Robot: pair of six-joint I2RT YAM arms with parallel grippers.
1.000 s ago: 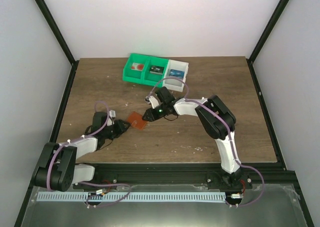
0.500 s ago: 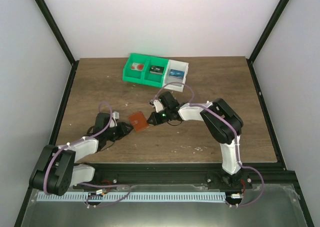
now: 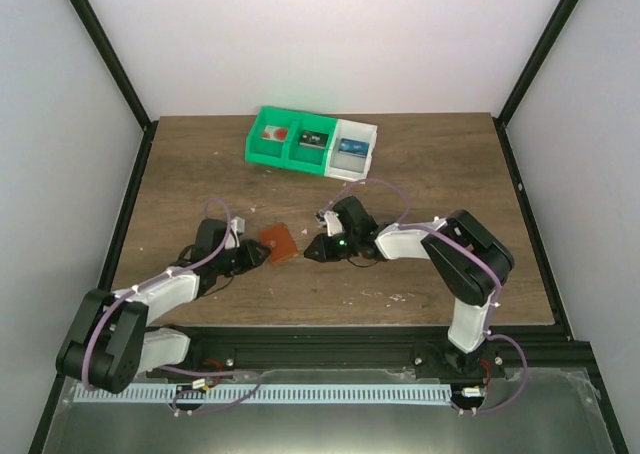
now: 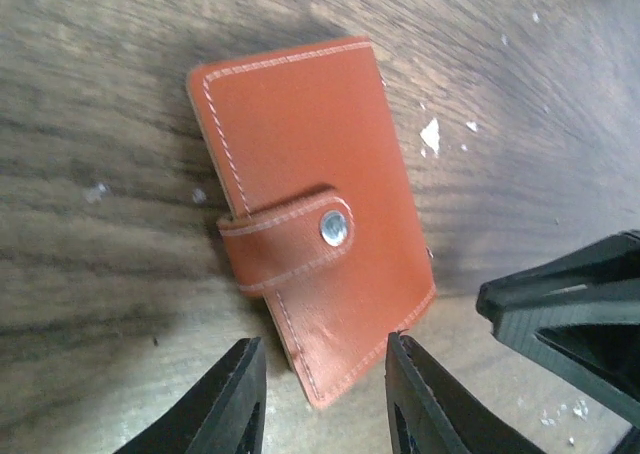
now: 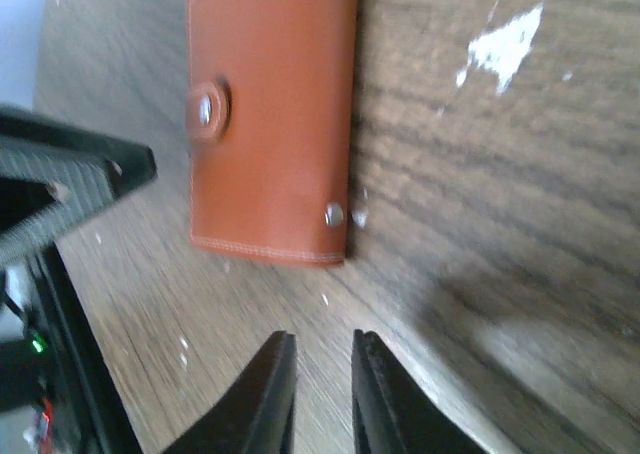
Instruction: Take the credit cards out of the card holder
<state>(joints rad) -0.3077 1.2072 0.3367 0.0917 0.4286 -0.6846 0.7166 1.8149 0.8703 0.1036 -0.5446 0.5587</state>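
1. The card holder [image 3: 279, 240] lies closed on the table [image 3: 450, 174] between my two grippers. Its strap [image 4: 285, 249] is snapped down and no credit cards show.
2. My left gripper [image 4: 325, 399] is the nearer one. Its jaws are spread and empty, and the holder's near corner sits in the gap between them. The long axis runs away from me, slanting left.
3. My right gripper [image 5: 322, 394] holds nothing, its jaws barely parted. The holder lies ahead and to the left, clear of them, lengthwise along my reach.
4. Compared with a second ago, my right gripper has backed off the holder's edge. My left has crept closer, and the holder has hardly shifted.
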